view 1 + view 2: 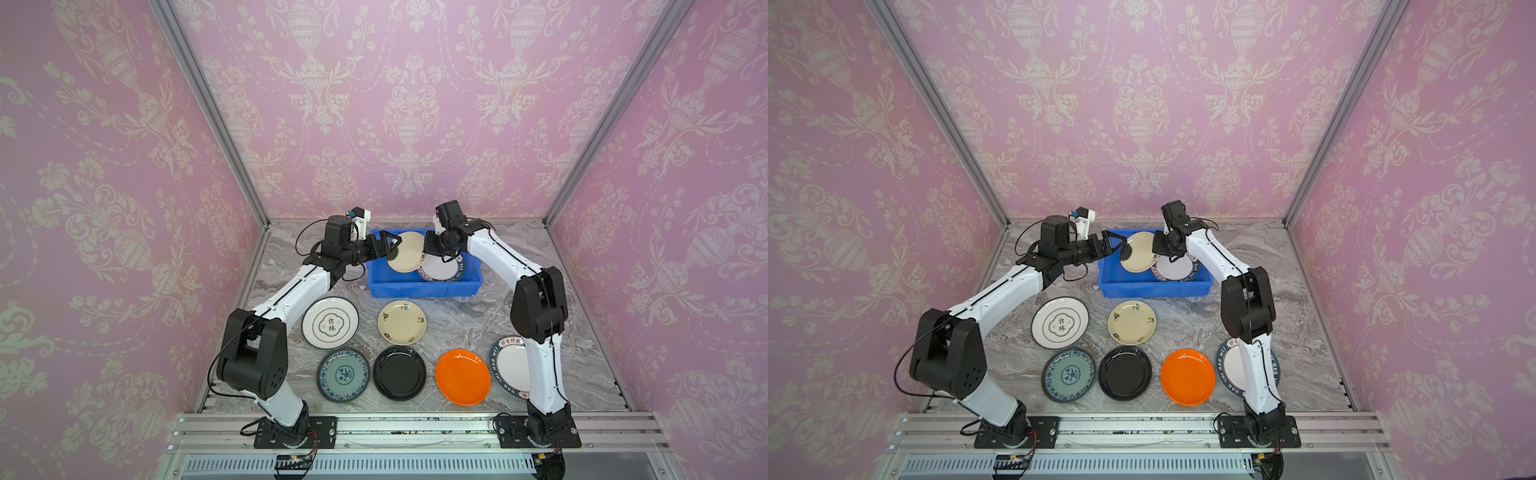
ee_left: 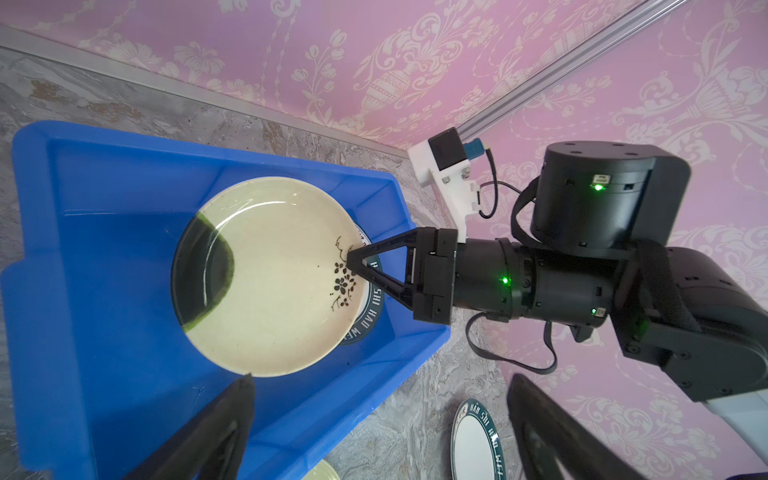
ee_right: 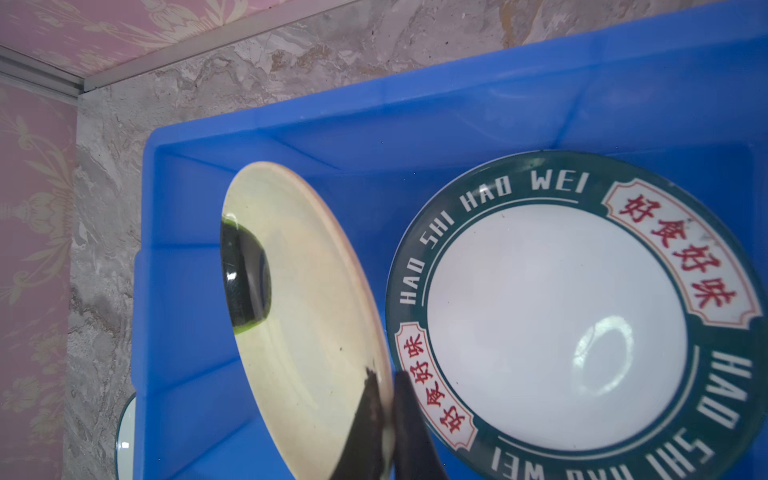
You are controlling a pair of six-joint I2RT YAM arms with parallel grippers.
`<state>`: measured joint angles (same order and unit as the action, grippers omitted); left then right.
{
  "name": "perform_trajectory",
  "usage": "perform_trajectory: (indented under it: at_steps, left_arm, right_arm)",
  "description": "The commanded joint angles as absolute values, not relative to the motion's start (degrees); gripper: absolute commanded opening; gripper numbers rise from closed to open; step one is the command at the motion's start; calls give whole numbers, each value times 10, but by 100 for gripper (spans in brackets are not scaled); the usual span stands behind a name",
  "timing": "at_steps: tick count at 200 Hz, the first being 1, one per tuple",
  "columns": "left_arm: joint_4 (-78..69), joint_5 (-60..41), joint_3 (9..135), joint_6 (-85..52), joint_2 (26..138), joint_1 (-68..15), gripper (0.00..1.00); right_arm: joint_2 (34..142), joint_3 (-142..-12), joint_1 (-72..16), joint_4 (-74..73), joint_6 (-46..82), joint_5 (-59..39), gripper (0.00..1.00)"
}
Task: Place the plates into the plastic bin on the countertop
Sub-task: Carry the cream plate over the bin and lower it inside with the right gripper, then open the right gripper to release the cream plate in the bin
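Pink patterned wallpaper backs the grey marble tabletop. The left hand hangs wide open at the left edge of the blue bin. The right hand, clamped on the rim of a tilted cream plate, holds it above a lettered plate inside.

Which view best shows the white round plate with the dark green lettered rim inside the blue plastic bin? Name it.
Right wrist view: that lettered-rim plate shows almost whole, lettering legible. In both top views the tilted cream round plate and the right gripper hide part of it. The left wrist view shows only a rim sliver.
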<state>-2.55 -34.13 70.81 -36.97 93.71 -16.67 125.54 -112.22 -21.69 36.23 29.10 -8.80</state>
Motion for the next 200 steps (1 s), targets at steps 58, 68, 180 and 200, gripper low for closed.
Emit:
perform_trajectory:
  at_steps: [58,68,180,200]
  left_arm:
    - [-23,-327,688,-356,934,-164,96]
    - [-23,-327,688,-359,936,-163,96]
    - [-29,-325,686,-360,944,-164,96]
    - [-28,-324,686,-358,943,-164,97]
  right_arm:
    - [1345,-1203,-240,392,308,-120,0]
    - [1350,-1204,-240,391,310,-122,0]
    - [1345,-1201,-244,427,289,-77,33]
    - [1319,-1175,-244,421,283,-62,33]
